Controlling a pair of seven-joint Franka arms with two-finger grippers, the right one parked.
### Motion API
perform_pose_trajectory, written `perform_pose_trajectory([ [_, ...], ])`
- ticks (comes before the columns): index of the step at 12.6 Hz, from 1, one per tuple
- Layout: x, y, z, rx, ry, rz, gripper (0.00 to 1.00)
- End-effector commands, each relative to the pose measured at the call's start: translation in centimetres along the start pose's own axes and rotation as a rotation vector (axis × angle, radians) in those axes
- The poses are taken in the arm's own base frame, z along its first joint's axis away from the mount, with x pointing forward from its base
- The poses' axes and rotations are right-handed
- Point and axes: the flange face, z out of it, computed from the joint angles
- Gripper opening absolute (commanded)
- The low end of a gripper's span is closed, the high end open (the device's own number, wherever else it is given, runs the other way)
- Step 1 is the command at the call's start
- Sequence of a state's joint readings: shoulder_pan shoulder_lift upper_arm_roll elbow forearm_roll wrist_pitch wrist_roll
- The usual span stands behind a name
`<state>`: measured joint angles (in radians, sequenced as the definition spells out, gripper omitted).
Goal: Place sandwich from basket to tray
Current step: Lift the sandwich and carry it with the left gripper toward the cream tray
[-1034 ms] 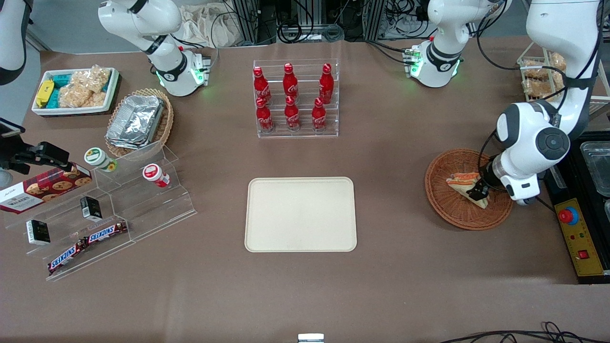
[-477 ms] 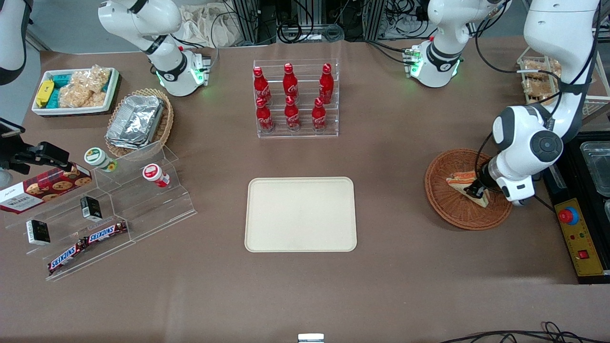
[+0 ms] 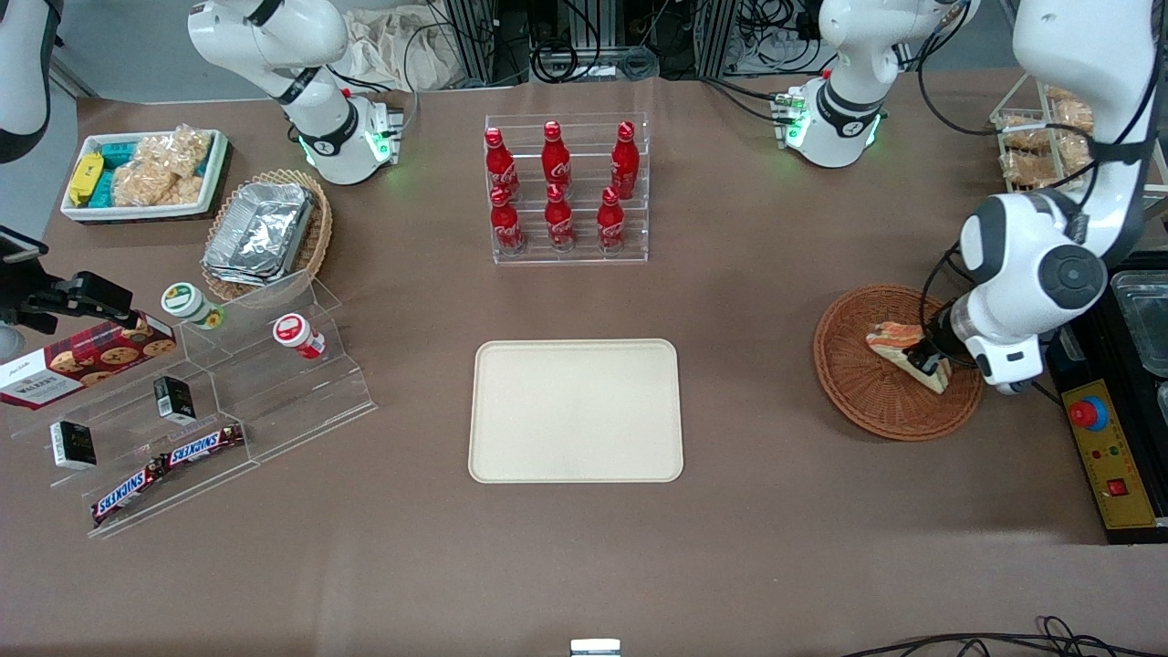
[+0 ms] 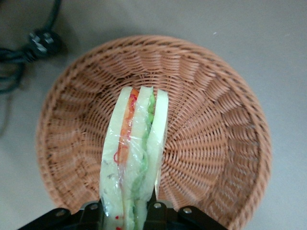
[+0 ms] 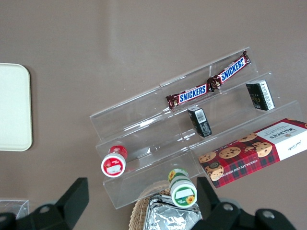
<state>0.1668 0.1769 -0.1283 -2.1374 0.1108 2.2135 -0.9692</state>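
My left gripper [image 3: 925, 359] is closing on the sandwich [image 3: 903, 347], a clear-wrapped wedge of pale bread with red, orange and green layers, which still rests in the round reddish-brown wicker basket [image 3: 867, 392]. In the left wrist view the sandwich [image 4: 136, 153] stands on edge between the fingers [image 4: 91, 211] of the gripper [image 4: 125, 212], in the basket [image 4: 211, 143]. The cream-beige tray [image 3: 575, 411] lies in the middle of the table, off toward the parked arm's end from the basket, and holds nothing.
A clear rack of red cola bottles [image 3: 566, 192] stands farther from the front camera than the tray. A black control box with a red button [image 3: 1104, 447] sits beside the basket. A wire rack of snacks [image 3: 1031, 146] stands at the working arm's end. A clear stepped display [image 3: 182, 401] holds snacks at the parked arm's end.
The gripper has begun to close on the sandwich, and the sandwich is still on the basket floor but has shifted slightly toward the control box.
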Motion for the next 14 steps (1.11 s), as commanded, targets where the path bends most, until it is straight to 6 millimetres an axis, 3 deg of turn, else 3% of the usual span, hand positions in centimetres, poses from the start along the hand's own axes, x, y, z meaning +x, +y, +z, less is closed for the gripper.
perform_pose_trajectory([
  [1, 0.2, 1.6, -8.9, 0.04, -0.008, 0.115, 0.0],
  [3, -0.7, 4.2, -14.8, 0.043, -0.019, 0.228, 0.0],
  [4, -2.2, 6.4, -17.1, 0.033, -0.017, 0.335, 0.0],
  [7, -6.7, 13.0, -18.7, -0.011, -0.032, 0.563, 0.0],
  [9, -11.5, 17.8, -17.0, -0.026, -0.047, 0.669, 0.0],
  [12, -18.9, 25.7, -12.0, -0.073, -0.065, 0.715, 0.0],
  [14, -23.8, 29.9, -8.4, -0.152, -0.052, 0.698, 0.0],
])
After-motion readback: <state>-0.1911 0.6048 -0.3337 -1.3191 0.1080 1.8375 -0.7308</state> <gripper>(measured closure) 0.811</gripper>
